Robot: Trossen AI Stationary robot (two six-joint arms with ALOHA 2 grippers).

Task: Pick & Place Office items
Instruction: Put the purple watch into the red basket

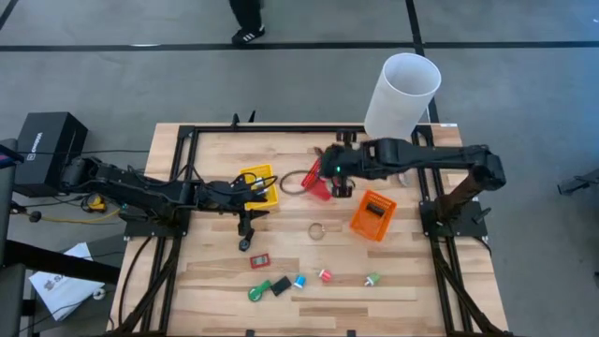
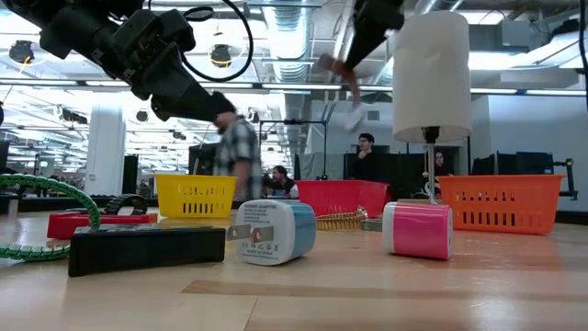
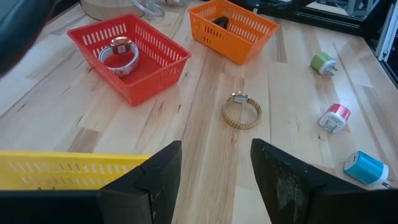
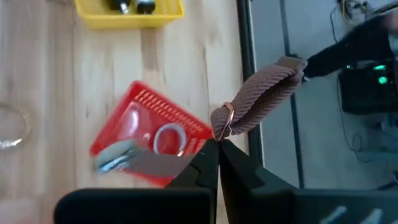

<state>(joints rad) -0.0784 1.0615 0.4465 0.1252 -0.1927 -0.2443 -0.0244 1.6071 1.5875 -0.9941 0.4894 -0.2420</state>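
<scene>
My right gripper [image 4: 217,149] is shut on a mauve woven watch strap [image 4: 264,93] above the red bin [image 1: 318,183]; it also shows in the high view [image 1: 333,174]. The red bin holds a silver watch [image 4: 168,138]. My left gripper [image 3: 216,174] is open and empty, over the near side of the yellow bin [image 1: 259,183]. A gold watch [image 1: 318,229] lies on the table between the bins. Small chargers, green [image 3: 323,62], pink [image 3: 334,118] and blue [image 3: 367,168], lie near the front edge. My right gripper pinches the strap at its end by the rose-gold buckle [image 4: 222,123] between its two fingertips. The rest of the strap reaches away past the fingertips. The strap is lifted clear, above the red bin.
The orange bin [image 1: 372,215] stands right of the red bin with a dark item inside. A tall white cylinder [image 1: 402,92] stands at the far right. A red item [image 1: 259,261] and a green and black item [image 1: 267,288] lie near the front. People stand in the room beyond.
</scene>
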